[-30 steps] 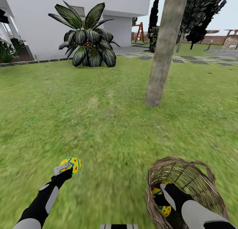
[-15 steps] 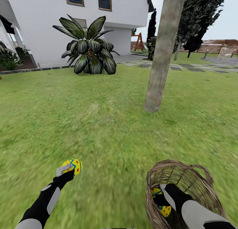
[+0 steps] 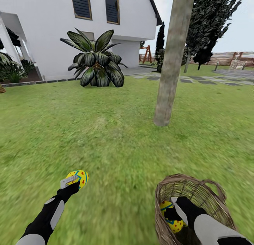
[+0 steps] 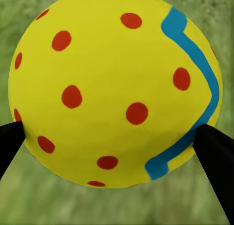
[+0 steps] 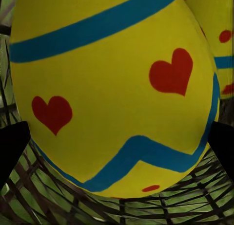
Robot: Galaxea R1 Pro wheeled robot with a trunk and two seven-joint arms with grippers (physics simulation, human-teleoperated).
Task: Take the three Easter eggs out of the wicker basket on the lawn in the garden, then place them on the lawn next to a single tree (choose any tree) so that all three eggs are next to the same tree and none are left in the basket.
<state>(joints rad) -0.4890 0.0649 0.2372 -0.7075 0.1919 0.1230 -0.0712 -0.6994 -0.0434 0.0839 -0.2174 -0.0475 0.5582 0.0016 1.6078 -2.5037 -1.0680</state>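
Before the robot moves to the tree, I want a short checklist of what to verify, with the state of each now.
1. Left gripper shut on its egg: ok.
2. Right gripper inside the wicker basket, closed on a second egg: ok.
3. Third egg beside it in the basket: ok.
4. Lawn toward the tree free of obstacles: ok.
5. Basket will stay down when the egg lifts: cannot tell.

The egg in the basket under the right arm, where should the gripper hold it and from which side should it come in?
Grip the egg across its widest middle, one finger on each flank, as the right gripper is already placed. Come in from above through the wicker basket's open top, beside the loop handle; the woven walls block any sideways approach. A second egg lies right beside it, so keep the fingers narrow.
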